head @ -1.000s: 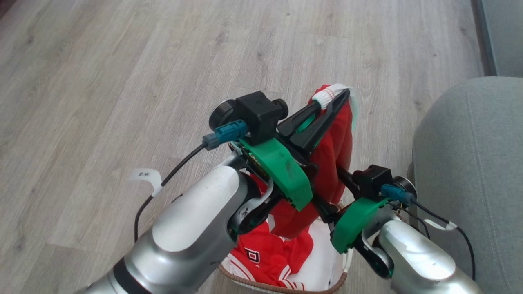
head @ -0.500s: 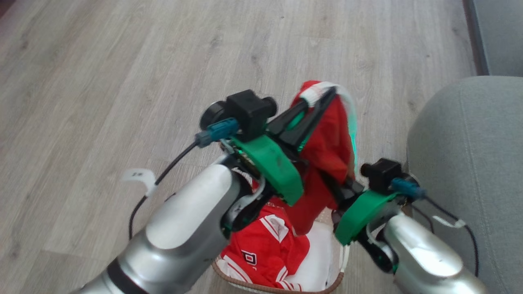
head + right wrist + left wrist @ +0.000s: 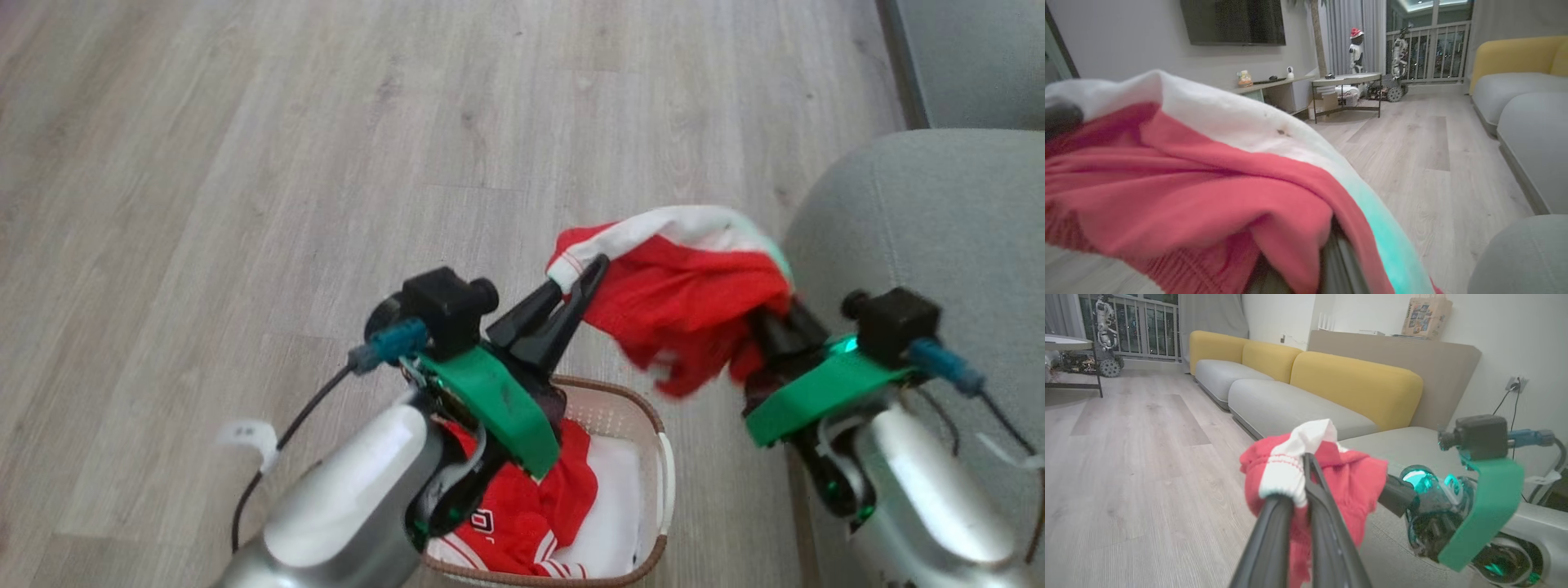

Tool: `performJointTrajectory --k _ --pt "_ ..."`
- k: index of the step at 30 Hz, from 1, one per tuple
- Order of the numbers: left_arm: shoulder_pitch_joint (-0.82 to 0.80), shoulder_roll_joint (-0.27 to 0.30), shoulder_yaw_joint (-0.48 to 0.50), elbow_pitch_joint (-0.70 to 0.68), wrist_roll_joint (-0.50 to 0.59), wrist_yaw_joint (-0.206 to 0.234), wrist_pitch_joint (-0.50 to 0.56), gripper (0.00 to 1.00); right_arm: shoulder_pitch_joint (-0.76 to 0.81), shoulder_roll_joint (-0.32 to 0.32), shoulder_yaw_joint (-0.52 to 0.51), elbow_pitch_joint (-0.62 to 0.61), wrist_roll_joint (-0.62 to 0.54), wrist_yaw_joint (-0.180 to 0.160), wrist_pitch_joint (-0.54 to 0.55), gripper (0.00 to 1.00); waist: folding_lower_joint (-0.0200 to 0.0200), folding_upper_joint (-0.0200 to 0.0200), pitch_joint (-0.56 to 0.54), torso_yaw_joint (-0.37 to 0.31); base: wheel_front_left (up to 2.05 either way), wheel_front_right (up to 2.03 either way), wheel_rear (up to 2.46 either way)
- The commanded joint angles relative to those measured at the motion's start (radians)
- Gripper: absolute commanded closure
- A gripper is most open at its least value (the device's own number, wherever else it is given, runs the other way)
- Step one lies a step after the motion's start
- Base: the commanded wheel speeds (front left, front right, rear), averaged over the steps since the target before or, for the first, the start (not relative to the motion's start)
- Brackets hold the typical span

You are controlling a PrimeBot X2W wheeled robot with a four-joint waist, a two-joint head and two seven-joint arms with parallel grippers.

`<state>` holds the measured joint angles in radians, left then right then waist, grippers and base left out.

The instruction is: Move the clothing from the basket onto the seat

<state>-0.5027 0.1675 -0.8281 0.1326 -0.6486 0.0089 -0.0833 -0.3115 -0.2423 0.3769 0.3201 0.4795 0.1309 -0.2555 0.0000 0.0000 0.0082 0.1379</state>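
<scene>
1. Left tool [image 3: 589, 273]: clenched on the white ribbed band of the red garment [image 3: 694, 286]. The band is pinched at the fingertips, and in the head view the cloth runs off toward 3 o'clock.
2. Right tool [image 3: 775, 327]: clenched. Its fingers are buried in the garment's other end, with cloth bunched over them.
3. Red garment: aloft, slung between the two tools with its white edge uppermost. A loose red fold hangs at 6 o'clock above the floor [image 3: 245, 163].
4. Basket [image 3: 629, 396]: at 7 o'clock of the held garment, partly under the left forearm. It holds a second red garment [image 3: 522, 514], white-striped with a white emblem, lying on the white bottom.
5. Seat [image 3: 922, 212]: at 3 o'clock of the held garment, just beside the right tool.
6. Head view: gives the basket and its contents from above.
7. Left wrist view: gives the band nipped between the left tool's fingers at close range. At 3 o'clock a dark finger of the right tool enters the red cloth. Beyond, at 12 o'clock, stands a sofa with yellow backs [image 3: 1355, 384].
8. Right wrist view: gives red and white cloth draped over that tool's fingers from 6 to 10 o'clock. A television [image 3: 1233, 20] is at 11 o'clock and a corner of the seat at 5 o'clock.
</scene>
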Motion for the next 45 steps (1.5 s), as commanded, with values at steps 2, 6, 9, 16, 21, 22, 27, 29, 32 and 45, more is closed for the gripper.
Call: performJointTrajectory --k 2,6,9,16,21,22,27,29,32,45 --pt "-0.016 0.003 0.029 -0.046 -0.010 -0.007 -0.027 0.29 -0.004 -0.008 -0.035 -0.070 -0.017 0.000 -0.006 1.00 0.0000 0.0000 0.004 -0.021 0.00 0.00 0.00" --pt "0.002 -0.010 0.008 -0.055 -0.008 -0.024 -0.056 0.00 0.011 -0.009 -0.087 -0.120 -0.036 0.000 -0.006 1.00 0.0000 0.0000 0.006 -0.053 0.00 0.00 0.00" --pt "0.010 -0.013 0.000 -0.044 -0.005 -0.023 -0.064 0.00 0.018 -0.014 -0.113 -0.147 -0.045 0.000 -0.006 1.00 0.0000 0.0000 0.008 -0.087 0.00 0.00 0.00" --pt "0.020 -0.007 -0.017 0.009 0.024 -0.008 -0.087 0.00 0.045 -0.046 -0.139 -0.195 -0.057 0.000 -0.006 1.00 0.0000 0.0000 0.020 -0.188 0.00 0.00 0.00" --pt "0.023 -0.008 -0.011 0.049 0.034 0.004 -0.112 0.00 0.071 -0.068 -0.169 -0.238 -0.057 0.000 -0.006 1.00 0.0000 0.0000 0.037 -0.269 0.00 0.00 0.00" --pt "0.023 -0.009 -0.011 0.057 0.036 0.006 -0.117 0.00 0.076 -0.072 -0.177 -0.247 -0.057 0.000 -0.006 1.00 0.0000 0.0000 0.041 -0.285 0.00 0.00 0.00" --pt "0.020 -0.015 -0.011 0.093 0.050 0.008 -0.138 0.00 0.096 -0.087 -0.204 -0.291 -0.057 0.000 -0.006 1.00 0.0000 0.0000 0.061 -0.367 0.00 0.00 0.00" --pt "0.018 -0.017 -0.011 0.100 0.053 0.008 -0.142 0.00 0.099 -0.089 -0.206 -0.298 -0.057 0.000 -0.006 1.00 0.0000 0.0000 0.064 -0.384 0.00 0.00 0.00" --pt "0.013 -0.022 -0.012 0.120 0.065 0.008 -0.152 0.00 0.112 -0.092 -0.219 -0.314 -0.056 0.000 -0.006 1.00 0.0000 0.0000 0.072 -0.428 0.00 0.00 0.00" --pt "-0.012 -0.027 0.007 0.179 0.133 0.012 -0.176 0.00 0.164 -0.078 -0.254 -0.368 -0.050 0.000 -0.006 1.00 0.0000 0.0000 0.097 -0.570 0.00 0.00 0.00"
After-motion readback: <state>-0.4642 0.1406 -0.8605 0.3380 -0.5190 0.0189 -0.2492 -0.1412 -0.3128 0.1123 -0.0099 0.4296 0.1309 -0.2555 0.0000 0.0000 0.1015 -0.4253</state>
